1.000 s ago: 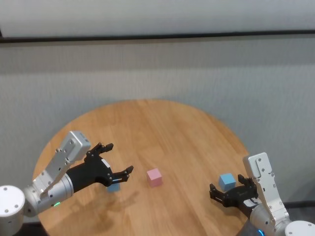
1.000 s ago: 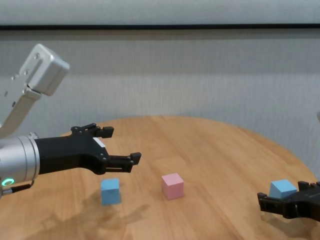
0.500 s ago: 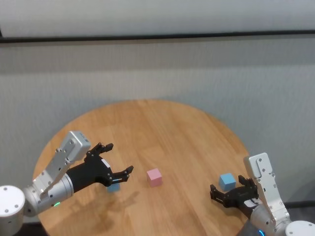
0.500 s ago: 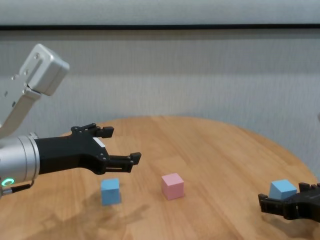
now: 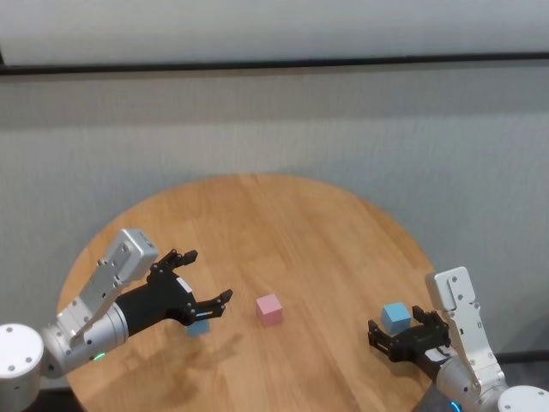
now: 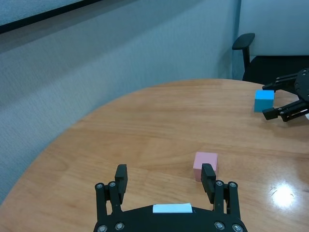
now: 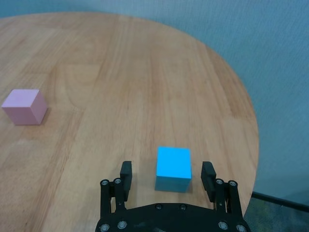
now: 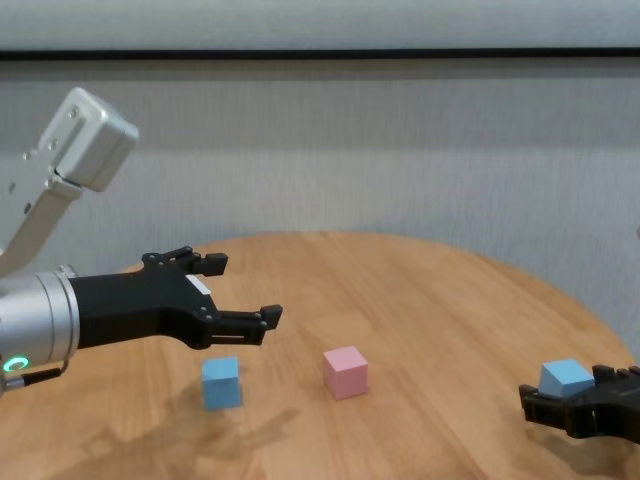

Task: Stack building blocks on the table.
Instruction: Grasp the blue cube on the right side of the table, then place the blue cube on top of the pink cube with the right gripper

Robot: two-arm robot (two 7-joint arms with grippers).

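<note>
Right wrist view shows the right gripper (image 7: 165,178) low at the round wooden table (image 7: 120,72), its spread fingers straddling a matte light blue cube (image 7: 173,168) without touching it, seemingly lined up for a pick. Out in the middle sits the pale pink cube (image 5: 269,309), likely the stack's base, while the left gripper (image 5: 204,286) hovers wide open above the other light blue cube (image 8: 221,382).

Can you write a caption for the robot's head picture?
Right gripper straddles a blue block; pink block waits mid-table.

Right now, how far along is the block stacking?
Nothing is stacked yet: the pink block and both blue blocks sit apart on the table. In hand: the right gripper is down at the table with its open fingers on either side of the right blue block, not yet gripping it. The left gripper hovers open above the left blue block. All of the lifting and stacking is left.
</note>
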